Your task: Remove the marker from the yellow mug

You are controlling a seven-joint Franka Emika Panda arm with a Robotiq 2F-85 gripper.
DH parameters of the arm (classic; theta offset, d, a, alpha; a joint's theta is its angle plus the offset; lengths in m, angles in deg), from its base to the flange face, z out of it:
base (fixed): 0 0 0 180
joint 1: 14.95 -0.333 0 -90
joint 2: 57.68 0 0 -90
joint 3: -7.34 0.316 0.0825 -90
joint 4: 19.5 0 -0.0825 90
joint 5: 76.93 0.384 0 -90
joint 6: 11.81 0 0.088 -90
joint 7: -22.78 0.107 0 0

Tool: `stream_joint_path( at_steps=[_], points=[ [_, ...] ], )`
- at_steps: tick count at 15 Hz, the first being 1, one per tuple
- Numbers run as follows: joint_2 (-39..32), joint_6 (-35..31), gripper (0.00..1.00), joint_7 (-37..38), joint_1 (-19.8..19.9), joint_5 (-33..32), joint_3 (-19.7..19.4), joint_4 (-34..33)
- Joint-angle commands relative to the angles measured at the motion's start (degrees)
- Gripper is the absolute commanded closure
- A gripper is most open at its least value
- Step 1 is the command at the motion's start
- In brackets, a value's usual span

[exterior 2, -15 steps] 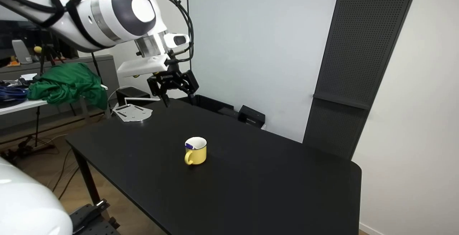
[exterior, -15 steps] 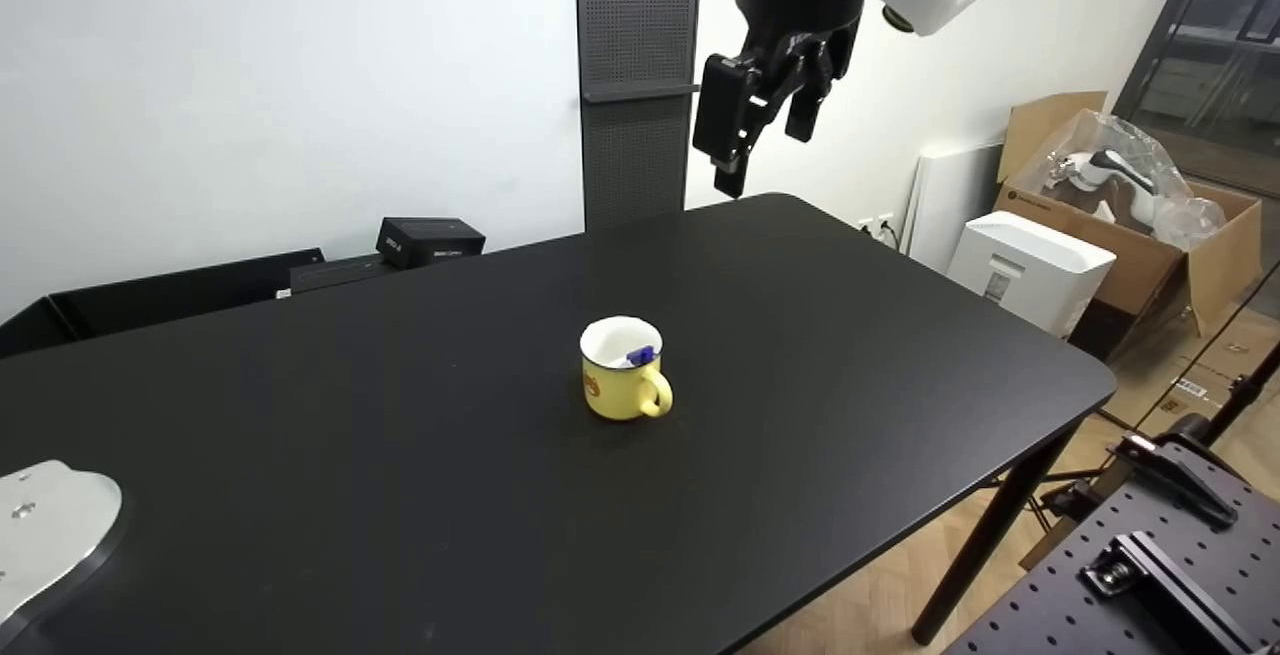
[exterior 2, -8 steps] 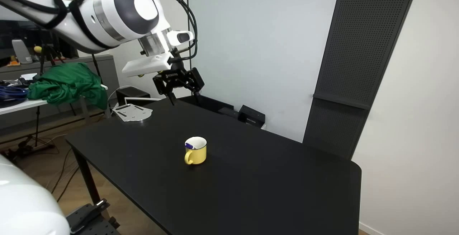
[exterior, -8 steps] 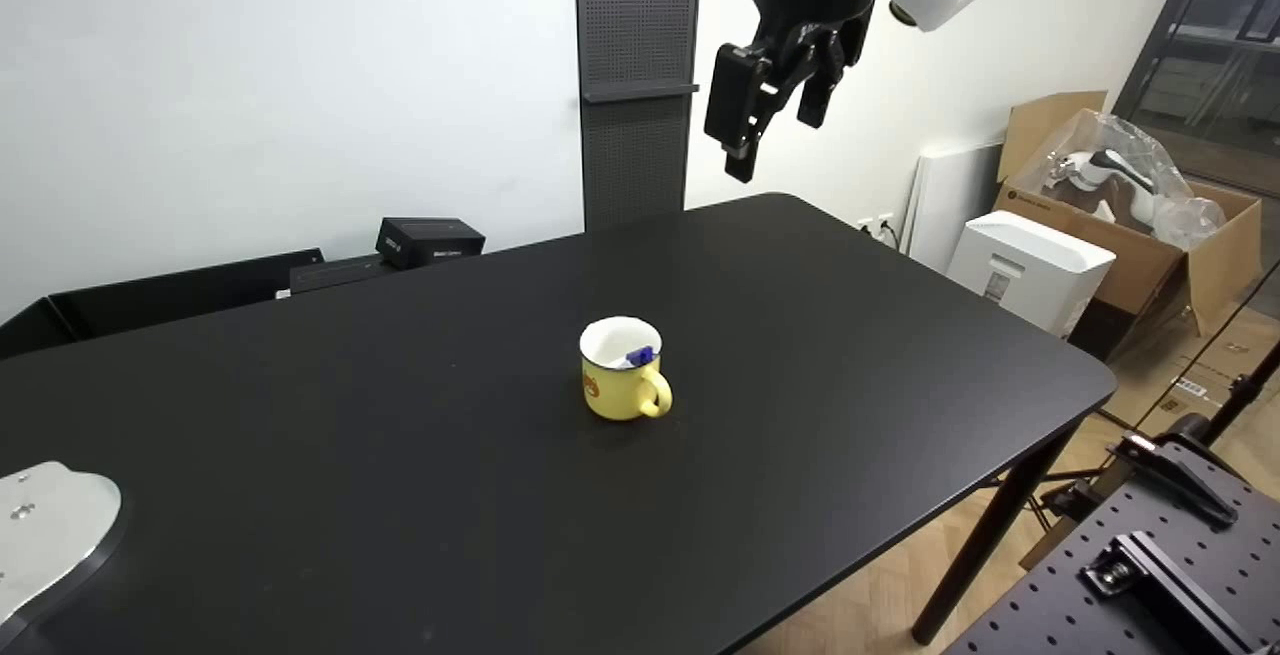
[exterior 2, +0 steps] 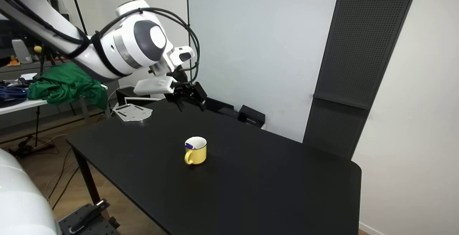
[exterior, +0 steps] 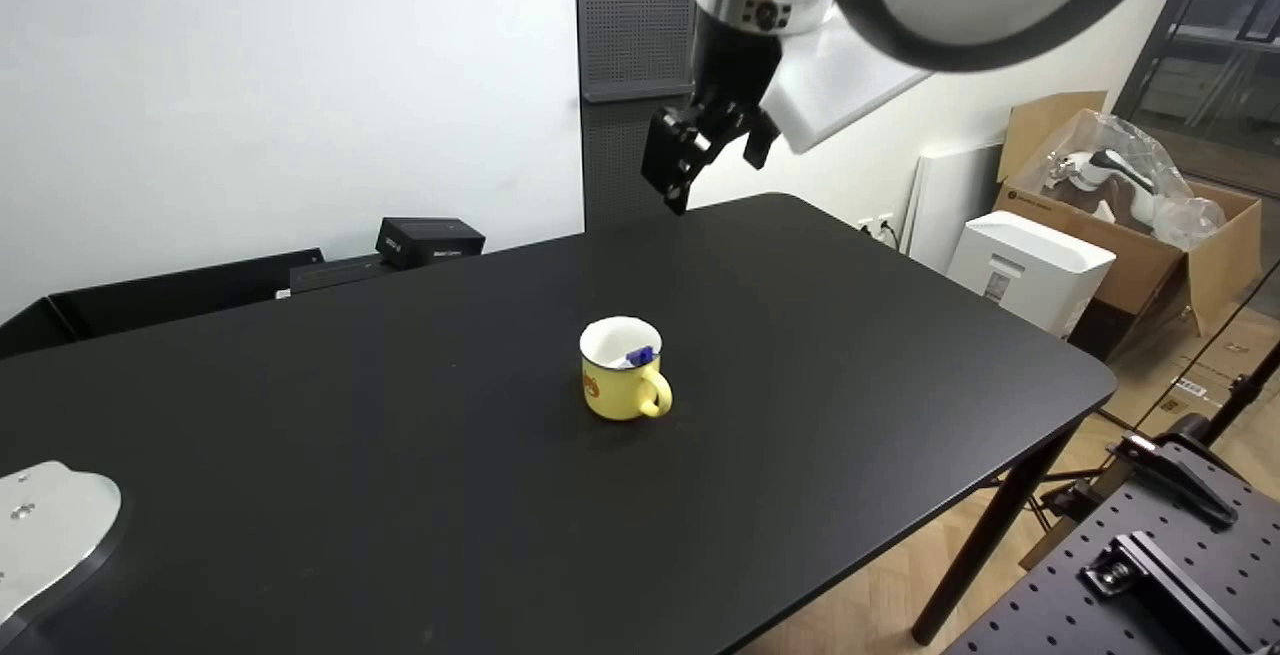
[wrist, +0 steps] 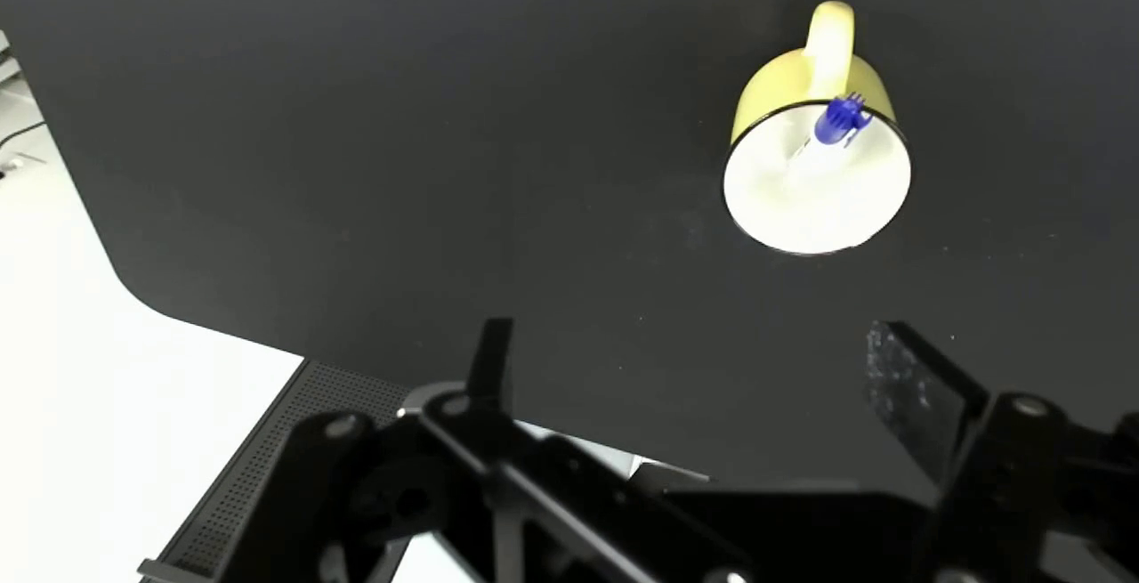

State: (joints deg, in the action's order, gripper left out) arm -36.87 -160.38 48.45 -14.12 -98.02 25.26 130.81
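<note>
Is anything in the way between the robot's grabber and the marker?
Nothing visible stands between the open gripper and the blue-capped marker. The wall of the yellow mug surrounds its lower part, so reaching down from above is probably best.

- I can read no word or number in any view.
- Black box [exterior: 430, 231] in an exterior view: pale print [exterior: 449, 254], too small for me.
- Open cardboard box [exterior: 1140, 263]: a round dark mark [exterior: 1012, 194] and a line of print [exterior: 1042, 205] I cannot make out.
- White container [exterior: 1045, 280]: a grey label [exterior: 997, 285], illegible to me.
- Another piece of brown cardboard [exterior: 1235, 365]: a white label [exterior: 1190, 387], blurred.
</note>
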Motion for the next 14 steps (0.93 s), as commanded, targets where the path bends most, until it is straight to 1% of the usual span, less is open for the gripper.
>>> stream_joint_path(
  at_steps=[1, 3, 7, 10, 14],
  points=[
    [-7.2, -3.6, 0.0, 9.3, 3.0, -6.5, 4.8, -1.7],
    [-11.3, -3.9, 0.0, 12.8, 3.7, -9.9, 6.5, -3.2],
    [-18.0, -3.1, 0.0, 17.2, 3.3, -14.6, 7.3, -5.6],
    [-22.1, -2.8, 0.0, 18.7, 2.7, -16.5, 6.9, -7.2],
    [-26.6, -2.8, 0.0, 18.8, 2.2, -16.8, 6.2, -8.8]
  ],
)
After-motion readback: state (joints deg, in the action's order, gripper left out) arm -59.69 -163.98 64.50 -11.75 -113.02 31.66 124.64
